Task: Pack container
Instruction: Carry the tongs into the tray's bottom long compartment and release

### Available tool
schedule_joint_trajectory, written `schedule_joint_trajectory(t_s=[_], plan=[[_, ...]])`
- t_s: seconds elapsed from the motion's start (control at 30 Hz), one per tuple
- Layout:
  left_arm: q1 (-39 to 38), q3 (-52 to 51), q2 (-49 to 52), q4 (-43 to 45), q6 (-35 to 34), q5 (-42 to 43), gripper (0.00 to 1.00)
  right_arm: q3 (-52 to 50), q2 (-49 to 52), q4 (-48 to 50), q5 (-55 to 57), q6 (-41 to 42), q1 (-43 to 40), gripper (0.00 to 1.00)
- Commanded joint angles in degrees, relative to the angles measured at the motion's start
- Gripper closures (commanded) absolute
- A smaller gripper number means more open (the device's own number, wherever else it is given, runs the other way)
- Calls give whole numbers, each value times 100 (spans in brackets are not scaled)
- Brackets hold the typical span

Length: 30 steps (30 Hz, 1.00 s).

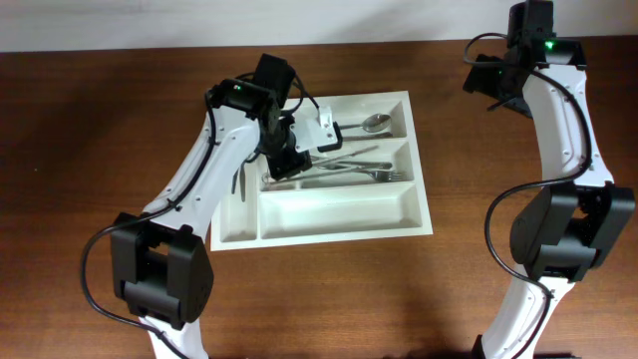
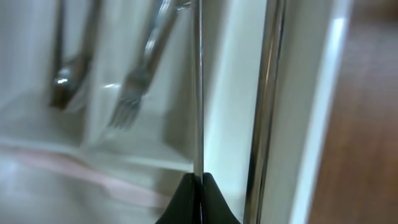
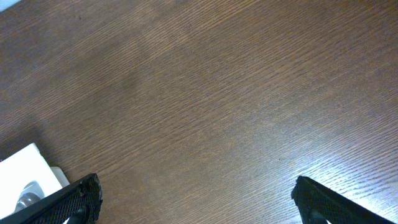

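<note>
Overhead, left tool (image 1: 296, 152) clamped a thin utensil (image 2: 199, 93) above the container (image 1: 339, 214) by the worktop's far edge; lowering and releasing seemed next. Right tool (image 3: 196, 198) gaped empty.

Table (image 1: 100, 120): brown wood, fine straight grain, matt with soft sheen under light. Container (image 1: 339, 211): white plastic, smooth, faintly glossy. Spoon (image 1: 376, 123), forks (image 1: 364, 170): polished metal, bright reflections. Thin utensil (image 2: 198, 93) in left end effector (image 2: 198, 190): mirror-smooth metal. Right end effector (image 3: 196, 202) fingers (image 3: 78, 202): black, matt, finely ribbed. Arm shells (image 1: 199, 165): smooth white plastic, glossy.
</note>
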Motion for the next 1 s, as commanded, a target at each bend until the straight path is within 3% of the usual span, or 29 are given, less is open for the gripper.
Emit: schedule_joint_trajectory(t_s=[0.0, 0.3, 0.97], plan=[[-66, 33, -101, -201, 433, 675, 98, -26, 50, 15, 52, 66, 15, 1], [-101, -584, -101, -109, 671, 669, 98, -26, 50, 15, 52, 66, 15, 1], [-101, -1939, -101, 1021, 671, 584, 96, -26, 50, 15, 52, 66, 15, 1]])
